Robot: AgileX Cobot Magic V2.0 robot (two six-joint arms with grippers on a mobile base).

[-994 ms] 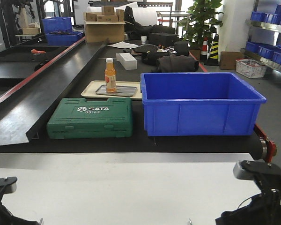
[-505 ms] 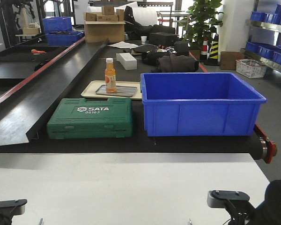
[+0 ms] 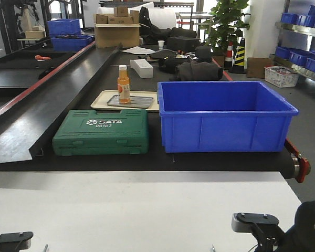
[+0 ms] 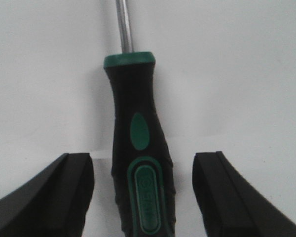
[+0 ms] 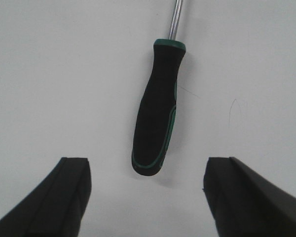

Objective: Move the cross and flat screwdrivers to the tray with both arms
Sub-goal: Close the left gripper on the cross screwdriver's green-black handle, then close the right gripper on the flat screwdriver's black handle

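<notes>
In the left wrist view one screwdriver (image 4: 140, 148) lies on the white table, its black-and-green handle between the fingers of my left gripper (image 4: 143, 197). That gripper is open, with a gap on each side of the handle. The steel shaft runs off the top of the view. In the right wrist view the other screwdriver (image 5: 158, 108) lies just ahead of my right gripper (image 5: 145, 197), which is open with only bare table between its fingers. The grey metal tray (image 3: 142, 101) sits far off on the black conveyor, on a cream tray (image 3: 101, 100).
An orange bottle (image 3: 124, 84) stands on the metal tray. A green SATA tool case (image 3: 102, 131) and a deep blue bin (image 3: 226, 115) sit at the conveyor's near edge, between the white table (image 3: 147, 210) and the tray. Parts of my arms show at the bottom corners.
Both arms have sunk lower in the front view. The right arm's visible link has also shifted left.
</notes>
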